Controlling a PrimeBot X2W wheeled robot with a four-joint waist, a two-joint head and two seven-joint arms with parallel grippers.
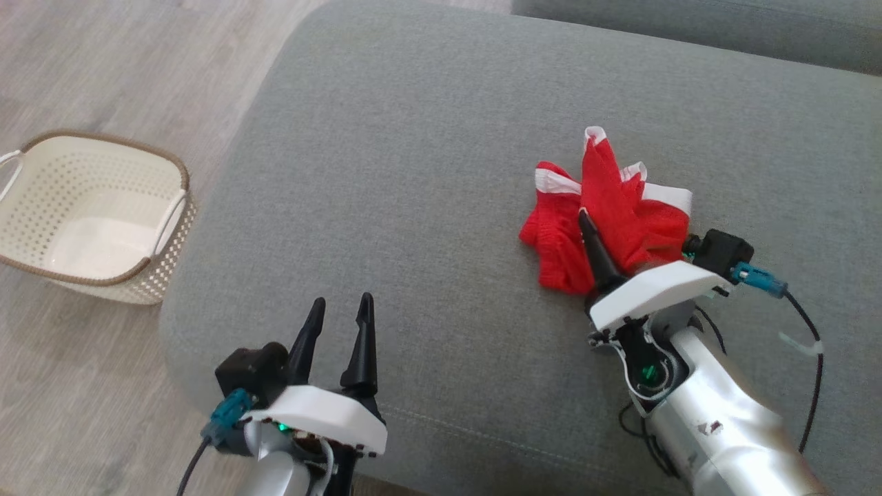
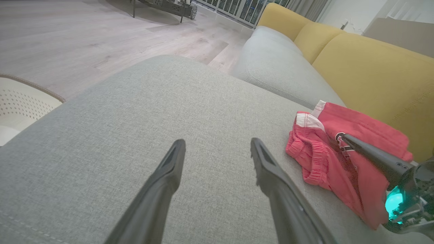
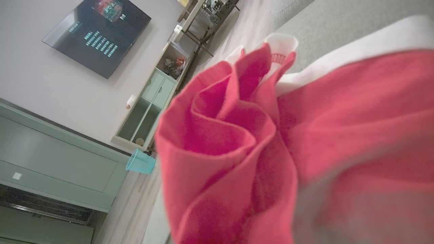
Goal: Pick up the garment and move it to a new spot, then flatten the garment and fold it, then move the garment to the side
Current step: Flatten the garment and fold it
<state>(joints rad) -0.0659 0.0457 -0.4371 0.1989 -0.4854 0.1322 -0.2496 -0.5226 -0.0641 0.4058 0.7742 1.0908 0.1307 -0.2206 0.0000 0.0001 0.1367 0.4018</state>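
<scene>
**Limp red garment, pinched at a fold**

On the wide grey cushion (image 1: 427, 172) the red garment (image 1: 620, 213) lies crumpled toward the right. It looks light and limp, likely to droop when lifted; its white-edged hem offers a firmer hold. The right gripper (image 1: 584, 219) is clamped on a fold. The left gripper (image 1: 341, 306) hovers spread and empty.

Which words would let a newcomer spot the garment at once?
A grey sofa cushion spans the head view. On its right side lies a crumpled pair of shorts, the right gripper shut on them. They alone are bright red with white trim.
</scene>
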